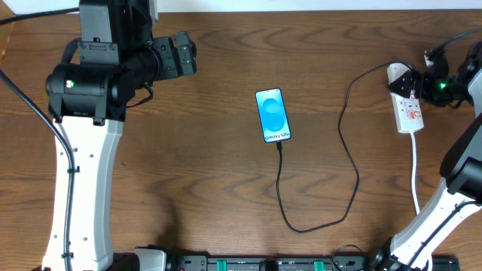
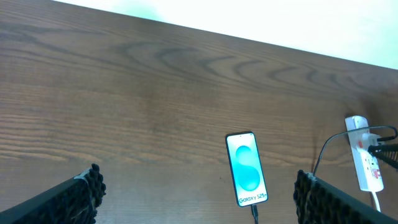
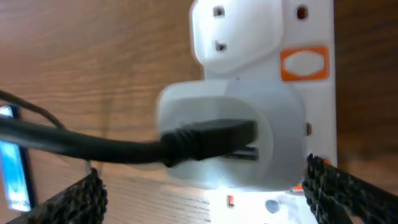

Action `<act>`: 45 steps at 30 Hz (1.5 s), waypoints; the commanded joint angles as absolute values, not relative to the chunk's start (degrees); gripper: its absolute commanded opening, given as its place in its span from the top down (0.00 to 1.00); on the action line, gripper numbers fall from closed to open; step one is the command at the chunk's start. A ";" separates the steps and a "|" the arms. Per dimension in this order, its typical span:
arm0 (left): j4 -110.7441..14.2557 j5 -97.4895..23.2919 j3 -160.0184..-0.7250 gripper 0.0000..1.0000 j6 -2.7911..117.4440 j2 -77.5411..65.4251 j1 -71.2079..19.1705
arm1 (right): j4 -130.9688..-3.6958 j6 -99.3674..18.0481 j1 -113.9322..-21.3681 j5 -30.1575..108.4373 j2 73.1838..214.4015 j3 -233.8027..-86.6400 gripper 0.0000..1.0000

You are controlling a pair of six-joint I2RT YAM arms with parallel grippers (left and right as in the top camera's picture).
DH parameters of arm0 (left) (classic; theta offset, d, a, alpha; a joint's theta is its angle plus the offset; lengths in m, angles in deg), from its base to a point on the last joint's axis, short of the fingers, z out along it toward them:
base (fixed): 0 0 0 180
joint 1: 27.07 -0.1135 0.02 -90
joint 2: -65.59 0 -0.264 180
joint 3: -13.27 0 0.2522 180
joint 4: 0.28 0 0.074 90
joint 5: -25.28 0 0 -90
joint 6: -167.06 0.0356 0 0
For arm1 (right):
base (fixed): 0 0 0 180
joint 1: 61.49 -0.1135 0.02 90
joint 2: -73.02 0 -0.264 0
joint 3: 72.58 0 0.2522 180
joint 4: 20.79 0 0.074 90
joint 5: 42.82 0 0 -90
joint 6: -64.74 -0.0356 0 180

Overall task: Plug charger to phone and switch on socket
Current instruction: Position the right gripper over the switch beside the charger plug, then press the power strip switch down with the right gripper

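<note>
The phone (image 1: 273, 115) lies flat mid-table, blue screen up, with the black charger cable (image 1: 340, 154) plugged into its bottom edge; it also shows in the left wrist view (image 2: 248, 168). The cable loops right and up to the white adapter (image 3: 233, 134) seated in the white socket strip (image 1: 408, 111). My right gripper (image 3: 205, 193) is open, fingers straddling the adapter and strip, close above them; in the overhead view it (image 1: 416, 86) sits over the strip's far end. My left gripper (image 2: 199, 199) is open and empty, high over the table at far left (image 1: 184, 54).
The strip's white cord (image 1: 416, 177) runs toward the front right. An orange-framed switch (image 3: 305, 63) shows on the strip beside the adapter. A black rail (image 1: 263, 263) lies along the table's front edge.
</note>
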State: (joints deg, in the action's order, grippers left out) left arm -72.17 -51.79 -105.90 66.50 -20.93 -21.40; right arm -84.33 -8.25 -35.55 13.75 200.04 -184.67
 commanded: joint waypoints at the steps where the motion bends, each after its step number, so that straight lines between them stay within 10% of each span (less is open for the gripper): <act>1: -72.30 -52.35 -106.38 0.02 66.95 -20.95 -21.64 | -83.45 -11.39 -36.65 12.94 199.91 -182.37 0.01; 45: -72.30 -52.35 -106.38 0.01 66.95 -20.95 -21.64 | -82.71 -14.93 -40.82 8.03 199.91 -179.88 0.01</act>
